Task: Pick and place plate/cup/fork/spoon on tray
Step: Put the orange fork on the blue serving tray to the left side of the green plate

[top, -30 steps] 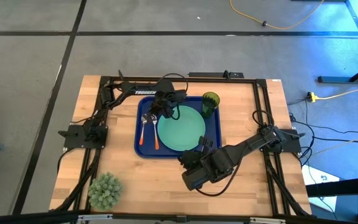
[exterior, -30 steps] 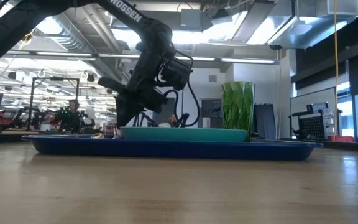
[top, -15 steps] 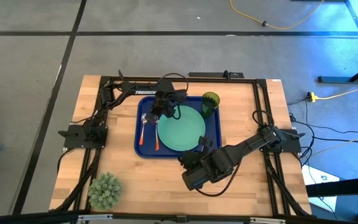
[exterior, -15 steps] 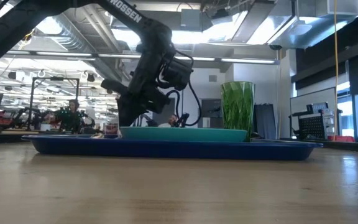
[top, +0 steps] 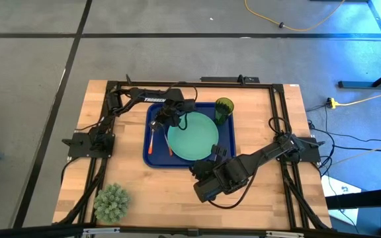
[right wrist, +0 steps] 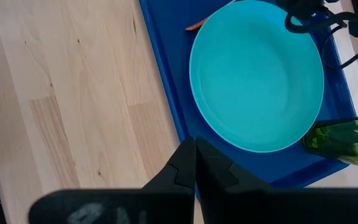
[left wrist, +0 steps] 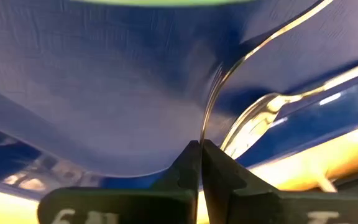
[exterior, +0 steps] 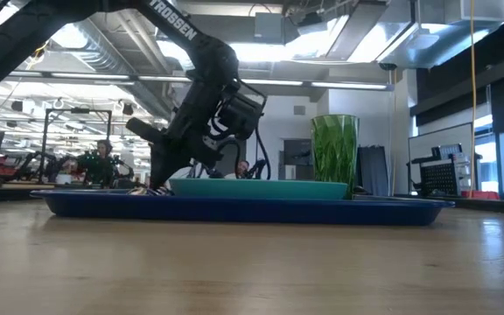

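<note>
While the left gripper (top: 162,121) pinches the fork (top: 167,137) beside the plate (top: 192,135), its handle points away.

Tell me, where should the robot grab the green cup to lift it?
Probably from above, pinching the cup across its open rim: it stands upright in the tray's corner, taller than wide. The plate sits close on one side, so fingers fit best on the other sides.

The light wooden table (top: 256,116) stands on a grey floor (top: 32,79) crossed by dark lines. A yellow cable (top: 296,26) lies there. Behind, bright ceiling lights (exterior: 269,54) shine above a seated person (exterior: 101,162).
</note>
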Tool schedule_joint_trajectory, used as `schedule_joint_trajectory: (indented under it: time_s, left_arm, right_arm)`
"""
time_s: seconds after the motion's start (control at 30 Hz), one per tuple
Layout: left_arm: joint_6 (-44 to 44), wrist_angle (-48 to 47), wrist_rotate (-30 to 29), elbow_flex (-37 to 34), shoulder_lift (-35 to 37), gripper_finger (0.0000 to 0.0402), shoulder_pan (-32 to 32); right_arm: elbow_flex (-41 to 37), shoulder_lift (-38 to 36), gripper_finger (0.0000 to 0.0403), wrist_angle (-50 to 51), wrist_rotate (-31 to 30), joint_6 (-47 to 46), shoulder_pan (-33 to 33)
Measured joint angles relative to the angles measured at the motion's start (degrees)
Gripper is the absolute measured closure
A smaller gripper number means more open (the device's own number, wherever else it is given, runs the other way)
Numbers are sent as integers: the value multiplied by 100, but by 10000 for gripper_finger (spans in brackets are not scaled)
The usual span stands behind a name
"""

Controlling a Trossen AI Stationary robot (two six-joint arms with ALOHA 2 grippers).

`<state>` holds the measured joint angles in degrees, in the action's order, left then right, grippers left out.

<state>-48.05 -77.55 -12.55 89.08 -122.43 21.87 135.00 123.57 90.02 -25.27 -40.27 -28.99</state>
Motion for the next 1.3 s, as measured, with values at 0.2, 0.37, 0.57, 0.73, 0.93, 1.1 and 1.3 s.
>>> schedule_joint_trajectory:
  time_s: [0.2, 0.37, 0.57, 0.73, 0.93, 1.1, 1.3]
  left_arm:
    - [-26, 22, -169, 0, 24, 399, 2]
    - [86, 43, -100, 0, 24, 389, 2]
    - [439, 39, -14, 2, 27, 375, 15]
    - [463, -158, 3, 0, 86, 373, 15]
    - [422, -235, -25, 0, 206, 393, 15]
    - [453, -221, 6, 2, 296, 397, 26]
    - [595, -94, 65, 2, 297, 374, 52]
  right_arm:
    - [0, 0, 398, 0, -1, 13, 45]
    - [0, 0, 398, 0, -1, 27, 58]
    - [0, 0, 398, 0, 1, 28, 57]
    - [0, 0, 398, 0, 1, 32, 58]
    - [0, 0, 398, 0, -1, 50, 58]
    - [0, 0, 398, 0, 1, 50, 57]
    - [0, 0, 398, 0, -1, 50, 59]
